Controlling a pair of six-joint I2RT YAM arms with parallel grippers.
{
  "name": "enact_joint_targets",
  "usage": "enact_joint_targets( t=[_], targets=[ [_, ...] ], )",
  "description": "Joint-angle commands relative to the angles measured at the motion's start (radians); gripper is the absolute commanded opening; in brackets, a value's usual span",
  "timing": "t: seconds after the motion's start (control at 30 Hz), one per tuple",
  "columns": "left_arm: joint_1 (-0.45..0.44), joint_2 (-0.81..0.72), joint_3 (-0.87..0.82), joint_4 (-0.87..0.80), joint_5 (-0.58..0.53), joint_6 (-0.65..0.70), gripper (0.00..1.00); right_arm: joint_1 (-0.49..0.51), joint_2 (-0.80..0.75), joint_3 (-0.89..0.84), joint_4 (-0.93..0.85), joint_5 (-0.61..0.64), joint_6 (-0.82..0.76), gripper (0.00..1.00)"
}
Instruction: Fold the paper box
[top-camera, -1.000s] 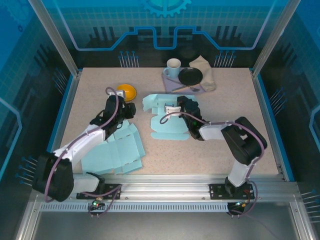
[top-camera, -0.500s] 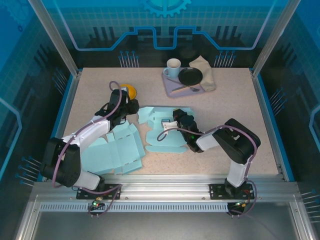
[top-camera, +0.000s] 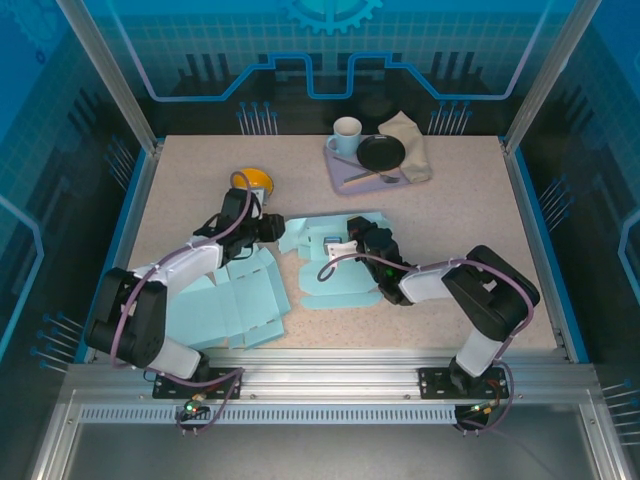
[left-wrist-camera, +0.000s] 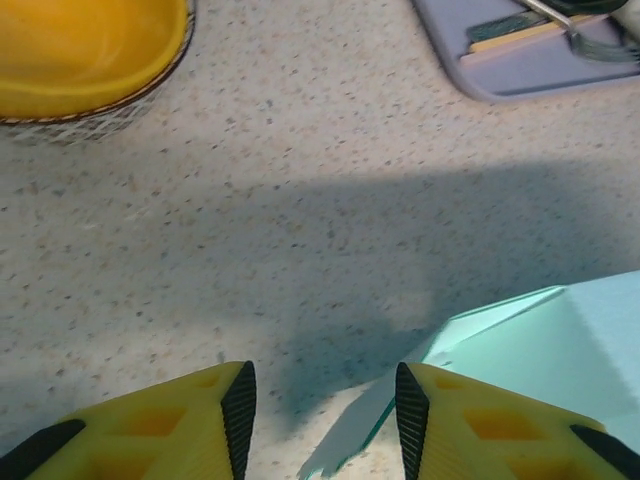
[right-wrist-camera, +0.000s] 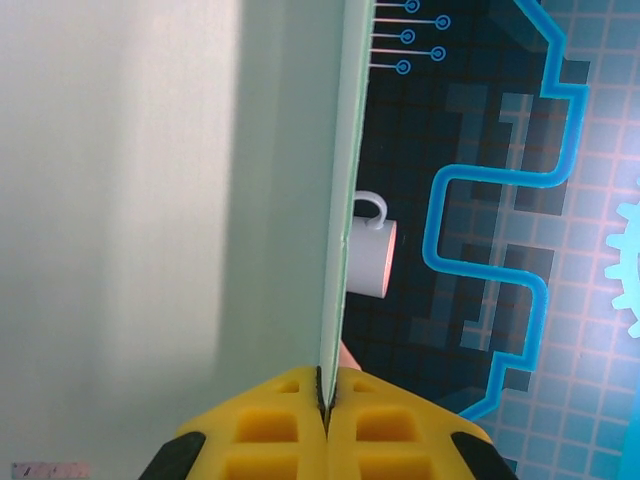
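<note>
Flat blue sheet (top-camera: 225, 305) near front edge, left side. Paper box (top-camera: 340, 282) mid tabletop (top-camera: 450, 220), bare room to right. Right hand (right-wrist-camera: 322, 385) pinched tight on box edge, arm low, bent. Left hand (left-wrist-camera: 320, 400) half open, loose, by box corner. Yellow bowl (top-camera: 252, 180) just behind. Tray (top-camera: 345, 172) far back.

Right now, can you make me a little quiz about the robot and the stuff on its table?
1. True or false: the right hand is pinched shut on an edge of the light blue paper box sheet.
2. Pick one: the left hand is A) open, B) shut on a yellow bowl, C) shut on a fork.
3. Fill the gap: the black round dish sits on the purple flat ____.

Key: 1 true. 2 A. 3 tray.
</note>
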Motion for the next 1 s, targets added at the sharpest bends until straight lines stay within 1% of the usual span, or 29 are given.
enact_joint_targets(
  t=[0.0,0.07,0.17,0.2,0.3,0.37,0.43,0.6,0.73,0.9,0.97],
  targets=[
    [0.049,-0.041,-0.052,0.038,0.01,0.023,0.44,-0.009,-0.04,-0.03,0.005,0.006,0.002,0.0],
    [0.052,-0.049,-0.067,0.076,0.051,0.02,0.44,-0.001,-0.051,-0.045,0.008,0.018,-0.017,0.0],
    [0.048,-0.042,-0.086,0.161,0.205,0.005,0.47,0.016,-0.045,-0.064,-0.004,0.012,-0.014,0.0],
    [0.044,-0.039,-0.087,0.181,0.234,0.004,0.47,0.019,-0.041,-0.066,-0.007,0.009,-0.001,0.0],
    [0.015,-0.038,-0.096,0.199,0.284,0.032,0.47,0.018,-0.045,-0.069,-0.017,-0.003,0.061,0.0],
    [-0.002,-0.043,-0.11,0.213,0.311,0.045,0.48,0.015,-0.066,-0.064,-0.062,-0.02,0.108,0.0],
    [-0.025,-0.044,-0.121,0.217,0.31,0.058,0.5,0.012,-0.09,-0.059,-0.096,-0.037,0.135,0.0],
    [-0.047,0.003,-0.079,0.146,0.243,0.083,0.52,0.006,-0.134,-0.053,-0.15,-0.071,0.156,0.0],
    [-0.048,0.004,-0.067,0.135,0.216,0.077,0.6,0.0,-0.149,-0.053,-0.173,-0.077,0.15,0.0],
    [-0.051,-0.029,-0.081,0.148,0.23,0.063,0.6,0.002,-0.148,-0.071,-0.123,-0.065,0.103,0.0],
    [-0.06,-0.04,-0.094,0.159,0.244,0.056,0.59,0.003,-0.15,-0.069,-0.128,-0.061,0.098,0.0]
  ],
)
